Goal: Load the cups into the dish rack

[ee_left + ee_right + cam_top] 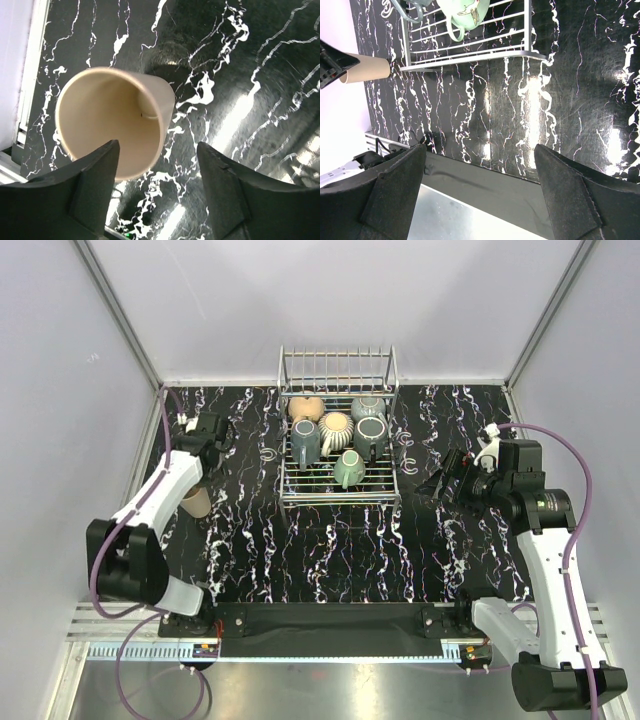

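Beige cup [110, 120]: lower left in top view, upright, mouth facing left gripper [157, 146]. Jaws spread, empty; cup left of gap. Rack [338, 455] upper centre. Right gripper [480, 150] spread, farther.

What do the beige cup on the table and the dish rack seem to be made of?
Beige cup: probably ceramic with matte glaze, by its smooth, opaque, dull wall; plastic is possible.
Dish rack: metal wire, shiny silver finish; its thin bars reflect light.
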Available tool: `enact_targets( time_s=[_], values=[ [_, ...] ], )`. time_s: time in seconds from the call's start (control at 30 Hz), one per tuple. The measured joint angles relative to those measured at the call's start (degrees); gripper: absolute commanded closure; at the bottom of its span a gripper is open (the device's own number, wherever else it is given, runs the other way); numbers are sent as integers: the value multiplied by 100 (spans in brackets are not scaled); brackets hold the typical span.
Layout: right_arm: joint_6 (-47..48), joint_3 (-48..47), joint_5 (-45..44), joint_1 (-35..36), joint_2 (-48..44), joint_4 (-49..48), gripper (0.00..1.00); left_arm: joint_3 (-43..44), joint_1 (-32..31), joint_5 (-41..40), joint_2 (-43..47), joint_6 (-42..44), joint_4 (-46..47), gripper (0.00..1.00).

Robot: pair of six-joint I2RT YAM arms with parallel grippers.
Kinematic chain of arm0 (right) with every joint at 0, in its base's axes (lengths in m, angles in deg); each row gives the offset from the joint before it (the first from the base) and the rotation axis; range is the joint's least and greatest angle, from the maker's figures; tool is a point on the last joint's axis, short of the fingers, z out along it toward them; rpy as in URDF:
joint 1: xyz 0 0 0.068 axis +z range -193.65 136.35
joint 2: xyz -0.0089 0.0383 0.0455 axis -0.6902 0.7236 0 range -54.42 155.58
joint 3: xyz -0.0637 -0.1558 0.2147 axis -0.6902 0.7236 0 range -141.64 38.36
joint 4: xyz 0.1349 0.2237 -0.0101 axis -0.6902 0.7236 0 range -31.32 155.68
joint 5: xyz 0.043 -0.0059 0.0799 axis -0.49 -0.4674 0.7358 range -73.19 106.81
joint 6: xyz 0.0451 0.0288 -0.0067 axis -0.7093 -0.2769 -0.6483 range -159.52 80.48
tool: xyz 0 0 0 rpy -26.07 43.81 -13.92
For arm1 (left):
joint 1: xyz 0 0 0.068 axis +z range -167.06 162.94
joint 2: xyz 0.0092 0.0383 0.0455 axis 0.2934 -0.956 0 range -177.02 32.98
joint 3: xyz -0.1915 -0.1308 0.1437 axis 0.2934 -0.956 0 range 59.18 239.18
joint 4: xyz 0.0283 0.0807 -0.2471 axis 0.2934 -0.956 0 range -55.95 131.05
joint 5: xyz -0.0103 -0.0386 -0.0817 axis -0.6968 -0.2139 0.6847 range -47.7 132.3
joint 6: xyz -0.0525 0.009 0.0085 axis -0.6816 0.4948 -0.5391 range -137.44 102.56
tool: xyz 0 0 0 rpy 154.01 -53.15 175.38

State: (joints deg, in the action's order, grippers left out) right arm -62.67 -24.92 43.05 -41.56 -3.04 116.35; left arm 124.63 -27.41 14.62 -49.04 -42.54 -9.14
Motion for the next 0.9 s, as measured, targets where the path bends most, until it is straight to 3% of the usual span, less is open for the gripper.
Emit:
enact_targets(
  time_s=[0.03,0.13,0.17,0.23,0.27,0.3,0.6,0.9],
  values=[
    [2,9,0,0,0,-4,5,0,31,4,-87,13,55,43],
    [4,72,0,0,2,-44,5,-2,111,48,-369,66,157,55],
    [7,96,-2,0,9,-44,5,-2,136,81,-452,70,192,69],
    [24,131,2,0,20,-44,5,-9,177,160,-562,98,247,83],
    [50,146,26,0,24,-48,5,-33,199,212,-584,122,302,96],
    [79,164,61,0,22,-59,5,-48,216,275,-588,129,337,100],
    [208,269,695,0,-109,-343,4,-111,243,671,-326,179,358,100],
    [-94,450,1655,0,173,-898,3,-160,-138,2691,1923,-96,787,100]
  ],
)
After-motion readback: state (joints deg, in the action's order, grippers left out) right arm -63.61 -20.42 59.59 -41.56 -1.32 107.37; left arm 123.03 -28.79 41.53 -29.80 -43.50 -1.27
